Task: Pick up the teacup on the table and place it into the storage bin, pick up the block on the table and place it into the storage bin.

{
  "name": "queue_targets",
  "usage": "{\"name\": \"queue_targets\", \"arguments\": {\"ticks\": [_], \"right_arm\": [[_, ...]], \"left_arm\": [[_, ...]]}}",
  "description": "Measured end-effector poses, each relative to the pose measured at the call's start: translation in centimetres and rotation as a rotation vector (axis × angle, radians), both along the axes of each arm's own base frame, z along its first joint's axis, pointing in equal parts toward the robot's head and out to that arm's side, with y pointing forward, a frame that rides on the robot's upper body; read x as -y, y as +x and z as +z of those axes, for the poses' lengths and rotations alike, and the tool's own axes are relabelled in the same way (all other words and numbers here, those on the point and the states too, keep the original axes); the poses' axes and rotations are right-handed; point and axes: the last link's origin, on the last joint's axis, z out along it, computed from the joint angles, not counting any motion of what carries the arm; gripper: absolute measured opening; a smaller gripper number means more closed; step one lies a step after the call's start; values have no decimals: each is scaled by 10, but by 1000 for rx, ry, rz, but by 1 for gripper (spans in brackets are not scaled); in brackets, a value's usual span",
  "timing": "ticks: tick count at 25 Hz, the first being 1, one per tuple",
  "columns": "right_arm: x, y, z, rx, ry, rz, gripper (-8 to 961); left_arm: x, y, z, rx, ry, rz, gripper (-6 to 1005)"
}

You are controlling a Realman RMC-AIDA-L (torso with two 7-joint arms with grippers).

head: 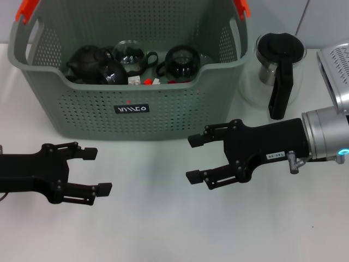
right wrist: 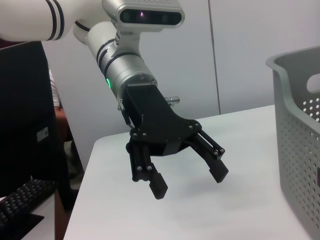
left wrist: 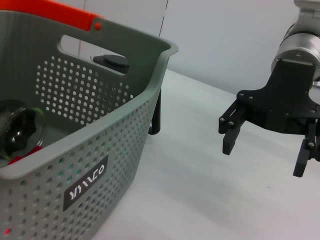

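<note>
Hovering released, both empty: left gripper [head: 97, 171] and right gripper [head: 195, 158], storage bin [head: 180, 112] just beyond. Glass teacups [head: 181, 61] inside, likely fragile, slippery; handle likely safest.

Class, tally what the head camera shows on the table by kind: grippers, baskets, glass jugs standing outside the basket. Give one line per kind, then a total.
Grippers: 2, the left gripper and the right gripper, both open and empty over the table.
Baskets: 1, the storage bin.
Glass jugs outside the basket: 1, the black-handled glass jug.
Total: 4
</note>
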Motion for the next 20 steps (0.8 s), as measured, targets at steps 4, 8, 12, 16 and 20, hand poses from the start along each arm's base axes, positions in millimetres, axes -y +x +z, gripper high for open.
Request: {"name": "queue_targets", "arguments": {"ticks": [4, 8, 12, 16, 20], "right_arm": [[0, 0, 0, 2, -1, -1, 837], [1, 1, -1, 7, -5, 2, 837], [1, 1, -3, 13, -4, 3, 837], [1, 2, -7, 33, -5, 5, 837], [2, 2, -11, 48, -9, 12, 836]], "left_arm": [[0, -1, -1, -5, -7, 4, 951], [2, -2, -2, -16, -20, 12, 951], [2, -3, -4, -16, -23, 12, 952], [4, -5, -6, -22, -36, 20, 952], [4, -5, -7, -26, -44, 21, 952]]}}
